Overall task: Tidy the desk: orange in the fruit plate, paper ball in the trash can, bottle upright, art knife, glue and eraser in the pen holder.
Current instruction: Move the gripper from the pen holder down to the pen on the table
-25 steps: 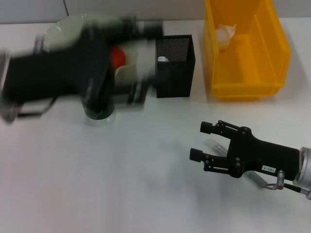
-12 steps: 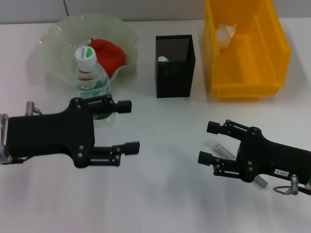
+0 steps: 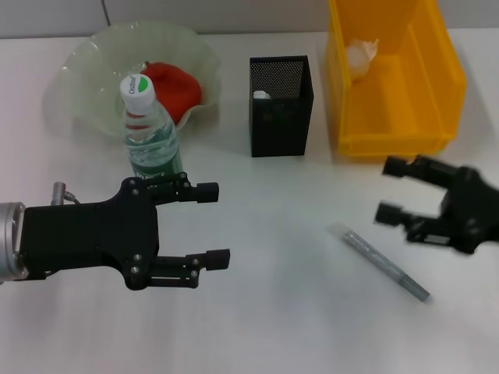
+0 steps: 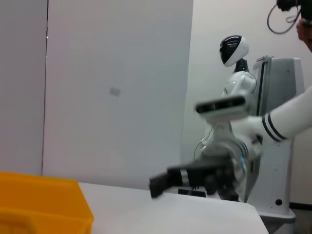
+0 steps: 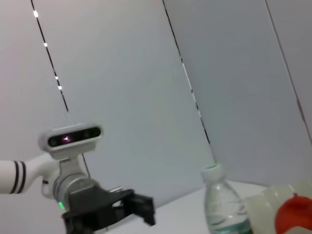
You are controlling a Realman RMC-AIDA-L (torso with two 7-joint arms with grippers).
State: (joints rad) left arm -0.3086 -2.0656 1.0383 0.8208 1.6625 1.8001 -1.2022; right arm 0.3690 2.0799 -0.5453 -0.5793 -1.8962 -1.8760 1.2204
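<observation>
Two grippers: left gripper [image 3: 212, 224] and right gripper [image 3: 390, 189], jaws spread, empty.
Art knife [image 3: 378, 262]: flat on bench [image 3: 273, 327], long axis diagonal.
Bottle [image 3: 148, 128]: upright.

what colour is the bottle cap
White with a green patch, on the bottle cap; clearest in the head view.

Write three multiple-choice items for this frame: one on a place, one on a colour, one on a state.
1. Where is the grey art knife?
A. in the pen holder
B. flat on the table
C. in the yellow bin
2. What colour is the bottle cap?
A. green and white
B. blue
C. red
3. How does the left gripper stand?
A. shut on the bottle
B. shut on nothing
C. open, holding nothing

Key: 1 B, it lies between both grippers, below the pen holder. 2 A, seen from above. 3 C, its fingers are apart with bare table between.
</observation>
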